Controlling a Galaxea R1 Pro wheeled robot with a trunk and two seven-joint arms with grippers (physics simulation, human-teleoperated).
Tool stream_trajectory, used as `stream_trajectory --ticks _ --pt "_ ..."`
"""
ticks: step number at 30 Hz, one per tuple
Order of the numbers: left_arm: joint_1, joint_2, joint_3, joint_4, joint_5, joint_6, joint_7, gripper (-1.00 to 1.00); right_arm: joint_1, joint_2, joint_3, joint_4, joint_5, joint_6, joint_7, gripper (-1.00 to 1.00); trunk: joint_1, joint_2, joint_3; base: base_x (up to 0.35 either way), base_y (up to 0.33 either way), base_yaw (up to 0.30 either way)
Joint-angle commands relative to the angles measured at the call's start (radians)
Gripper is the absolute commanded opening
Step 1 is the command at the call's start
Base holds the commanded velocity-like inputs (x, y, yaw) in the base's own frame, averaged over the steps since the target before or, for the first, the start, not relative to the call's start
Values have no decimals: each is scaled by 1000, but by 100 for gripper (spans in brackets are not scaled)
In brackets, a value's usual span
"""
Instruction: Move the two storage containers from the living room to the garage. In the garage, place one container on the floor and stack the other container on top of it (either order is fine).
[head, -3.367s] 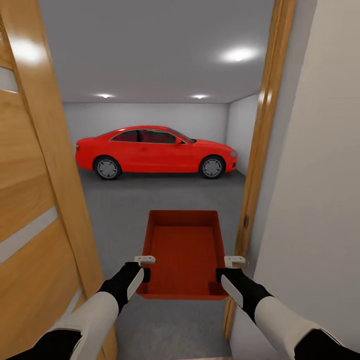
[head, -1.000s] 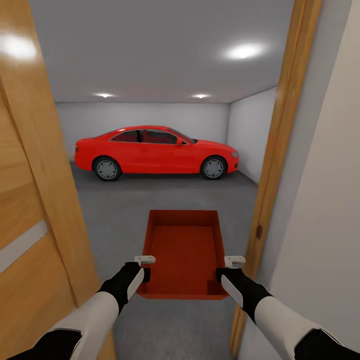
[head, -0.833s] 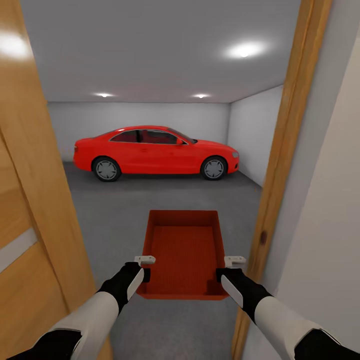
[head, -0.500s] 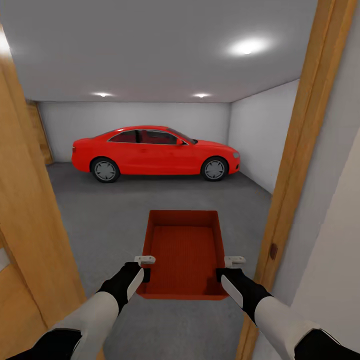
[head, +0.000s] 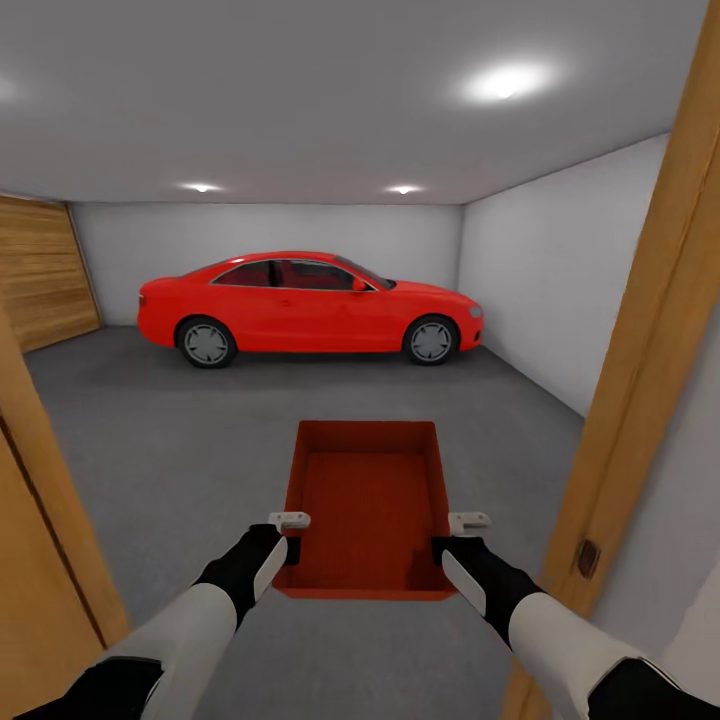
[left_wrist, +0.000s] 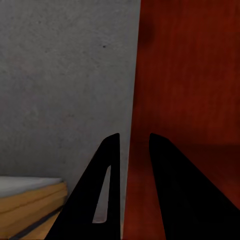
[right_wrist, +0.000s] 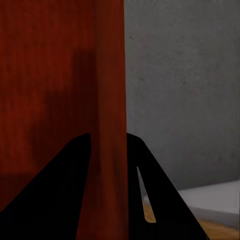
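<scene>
Storage container (head: 365, 505), orange-red: held level over garage floor (head: 150, 440), left gripper (head: 288, 548) and right gripper (head: 440, 550) each clamped on a side wall; red car (head: 305, 305) beyond

The right claw (right_wrist: 109, 150) gripped the orange-red wall of the storage container (right_wrist: 55, 75), one dark finger (right_wrist: 60, 195) inside and the other outside, with the speckled grey concrete floor (right_wrist: 185, 85) beyond and a wooden edge (right_wrist: 220, 230) nearby.

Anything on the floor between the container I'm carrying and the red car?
Nothing: the head view shows bare grey floor between the storage container and the red car.
</scene>
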Motion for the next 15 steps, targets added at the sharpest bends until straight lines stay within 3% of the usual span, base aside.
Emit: stream_trajectory --ticks 1,15 --pt "1 0 -7 1 -29 11 19 -100 -2 -1 -12 -5 22 7 -9 -100 1 -2 -2 323 0 0" --pt "1 0 -7 2 -29 12 19 -100 -2 -2 -12 -5 22 7 -9 -100 1 -2 -2 323 0 0"
